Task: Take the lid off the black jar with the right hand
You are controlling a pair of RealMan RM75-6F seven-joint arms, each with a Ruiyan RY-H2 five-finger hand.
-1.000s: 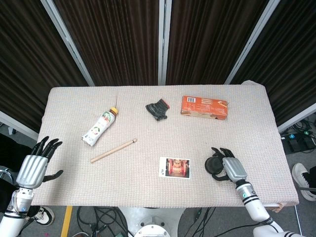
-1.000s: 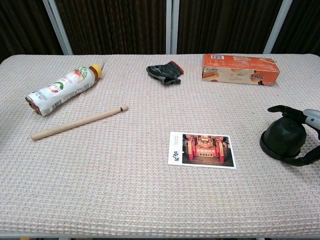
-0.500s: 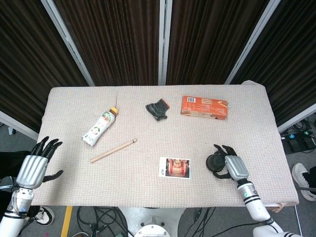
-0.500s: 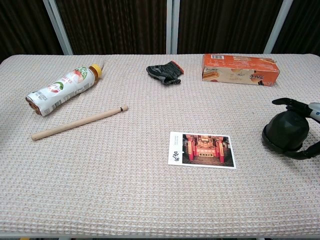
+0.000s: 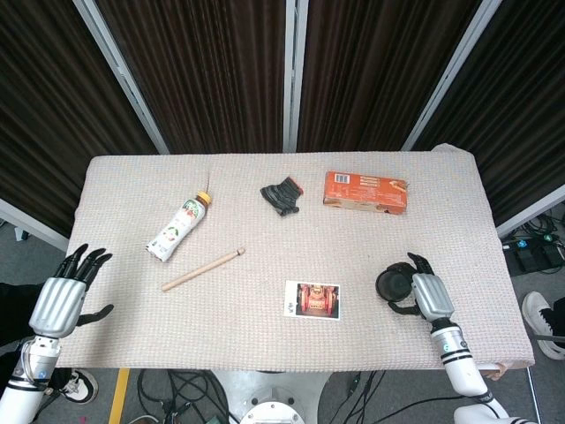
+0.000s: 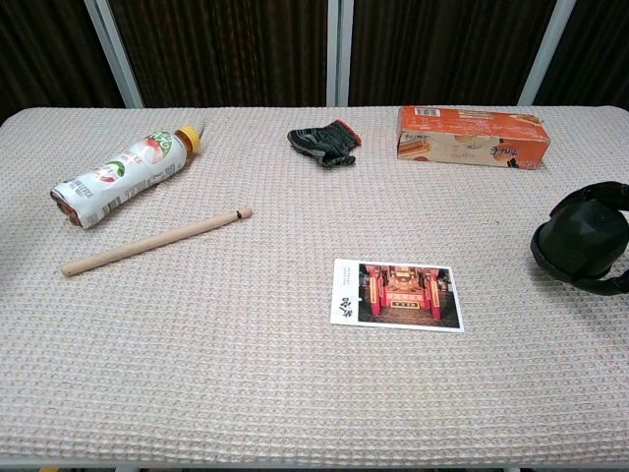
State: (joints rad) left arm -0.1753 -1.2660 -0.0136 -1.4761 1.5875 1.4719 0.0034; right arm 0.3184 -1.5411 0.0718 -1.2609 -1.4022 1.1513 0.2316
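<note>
The black jar (image 5: pixel 393 284) is held just above the table's front right; in the chest view the jar (image 6: pixel 588 239) is a dark dome at the right border. I cannot tell its lid from its body. My right hand (image 5: pixel 430 296) grips it from the right, and dark fingers (image 6: pixel 601 288) curl around its base and top. My left hand (image 5: pixel 62 296) hangs beside the table's left front corner, fingers spread and holding nothing.
A postcard (image 5: pixel 312 299) lies just left of the jar. Farther off are a wooden stick (image 5: pixel 202 268), a lying drink bottle (image 5: pixel 179 227), a black glove (image 5: pixel 282 195) and an orange box (image 5: pixel 365 192). The table's right edge (image 5: pixel 508 291) is well away from the jar.
The right hand and the black jar have moved together up and to the right, away from the postcard. The left hand has stayed where it was.
</note>
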